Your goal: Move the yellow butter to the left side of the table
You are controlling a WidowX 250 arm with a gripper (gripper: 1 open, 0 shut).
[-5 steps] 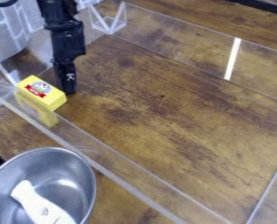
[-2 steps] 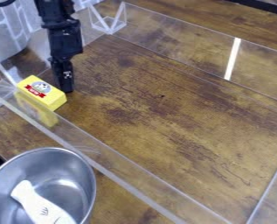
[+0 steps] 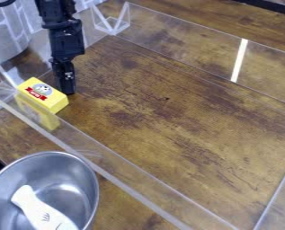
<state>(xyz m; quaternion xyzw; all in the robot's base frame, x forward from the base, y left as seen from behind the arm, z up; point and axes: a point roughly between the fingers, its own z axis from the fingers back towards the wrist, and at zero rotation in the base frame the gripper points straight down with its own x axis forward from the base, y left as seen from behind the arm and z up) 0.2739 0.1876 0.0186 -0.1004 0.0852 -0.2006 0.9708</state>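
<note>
So the pincer (image 3: pixel 67 83) is basically shut right now, pointing down at the table (image 3: pixel 169 108), and the yellow butter (image 3: pixel 42 95) is sitting right beside its tips, label up, with the steel bowl (image 3: pixel 42 193) further off past the butter.

Wood-grain tabletop (image 3: pixel 169 108): dark brown, worn streaks and lighter patches across the surface. Butter block (image 3: pixel 42 95), yellow with red-and-white label, at left side of view, beside clear acrylic panel (image 3: pixel 132 171). Panel runs diagonally toward lower right. Round steel bowl (image 3: pixel 78 194) at lower left of view; white object (image 3: pixel 41 212) inside, identity unclear.
</note>
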